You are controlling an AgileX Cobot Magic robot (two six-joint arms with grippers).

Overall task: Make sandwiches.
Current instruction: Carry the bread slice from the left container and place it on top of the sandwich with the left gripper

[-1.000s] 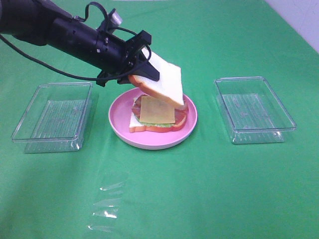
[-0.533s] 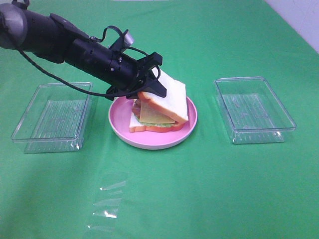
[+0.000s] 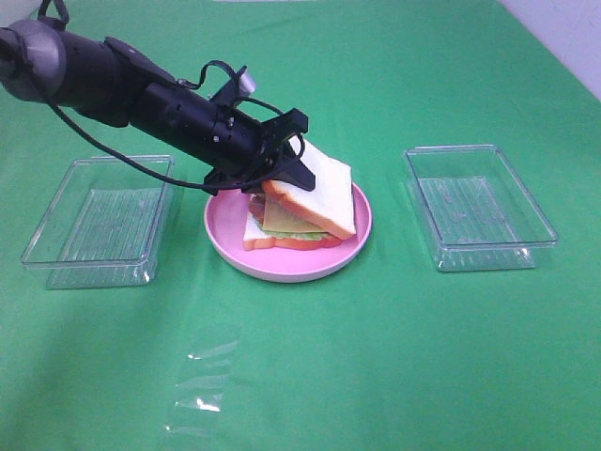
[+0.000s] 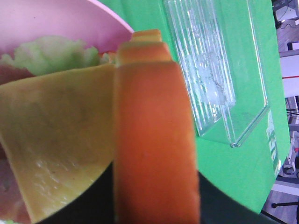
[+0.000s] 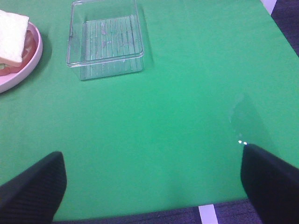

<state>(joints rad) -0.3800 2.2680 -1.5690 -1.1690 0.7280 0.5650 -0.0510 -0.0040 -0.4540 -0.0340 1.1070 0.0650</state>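
— Left gripper?
— Clamping the top bread slice, resting it tilted on the sandwiches in the pink plate.
— Trays?
— Sitting at three and nine o'clock. Right gripper is gaping wide.

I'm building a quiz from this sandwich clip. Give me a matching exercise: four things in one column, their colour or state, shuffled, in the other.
Things:
1. top bread slice
2. plate
3. right gripper
4. cheese slice

States:
A. pink, under the stack
B. jaws open over bare green cloth
C. yellow, partly covered
D. tilted, gripped by the left gripper

Pairs: 1-D, 2-A, 3-B, 4-C
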